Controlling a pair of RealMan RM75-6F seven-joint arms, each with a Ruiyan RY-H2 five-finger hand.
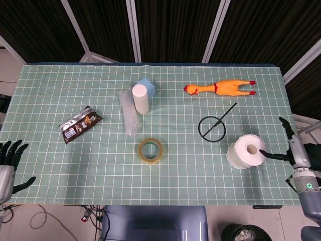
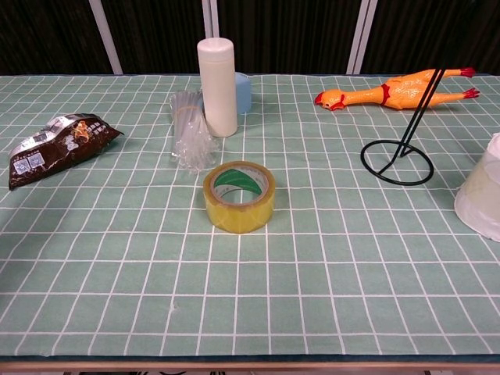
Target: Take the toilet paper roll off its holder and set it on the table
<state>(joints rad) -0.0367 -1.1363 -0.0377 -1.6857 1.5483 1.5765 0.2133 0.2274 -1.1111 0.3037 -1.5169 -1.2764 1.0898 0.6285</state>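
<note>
The bench [image 1: 60, 85] wears a green cloth ruled in a white grid. The toilet paper roll [image 1: 246, 151] is white; its wire holder [image 1: 213, 128] is black. The rubber chicken [image 1: 220, 88] is orange-yellow with red comb and feet. The tape roll [image 2: 239, 197] is translucent yellow. The snack packet [image 2: 55, 147] is dark brown with printed pictures. The bottle [image 2: 217, 86] is cream-white, the cup [image 2: 244, 92] behind it pale blue.
</note>
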